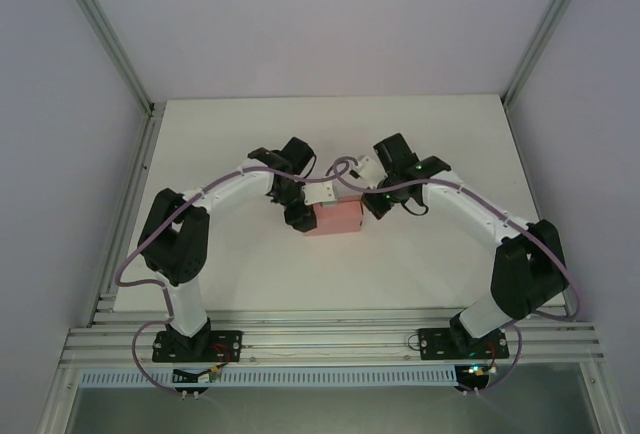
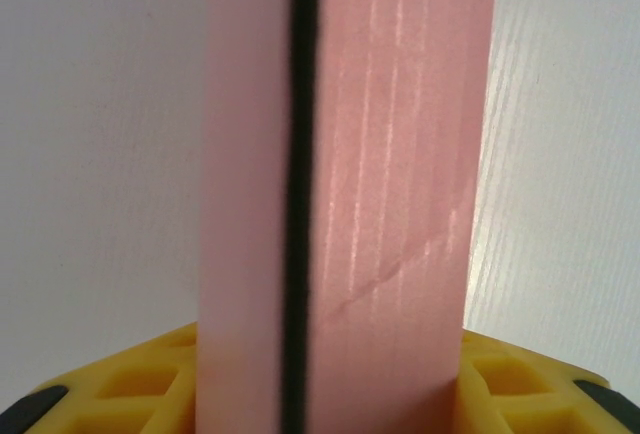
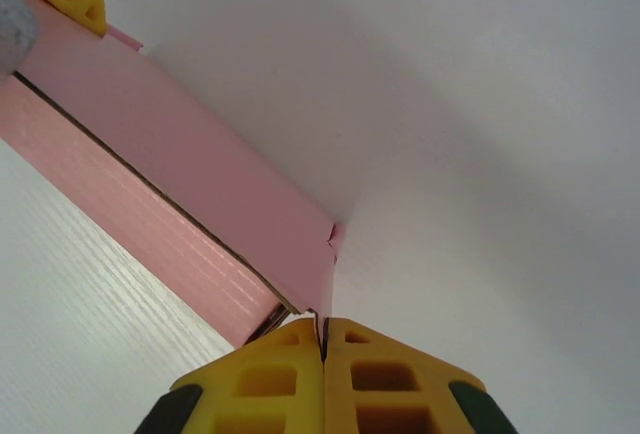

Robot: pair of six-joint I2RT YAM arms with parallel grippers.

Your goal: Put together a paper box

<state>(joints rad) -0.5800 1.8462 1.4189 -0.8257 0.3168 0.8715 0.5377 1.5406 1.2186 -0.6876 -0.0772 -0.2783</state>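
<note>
While the paper box [image 1: 338, 218] lies folded up (dark seam visible), left gripper [image 1: 297, 216] clamps its left end; right gripper [image 3: 322, 342] is pinched together on its right corner edge.

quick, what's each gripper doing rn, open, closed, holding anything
left gripper: closed on the paper box, a finger against each side.
right gripper: closed, pinching a thin card edge of the same box.

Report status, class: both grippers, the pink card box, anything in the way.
Left gripper clamped across low pink card box. Right gripper shut, pinching its corner edge. Box on white table; nothing obstructing.
</note>
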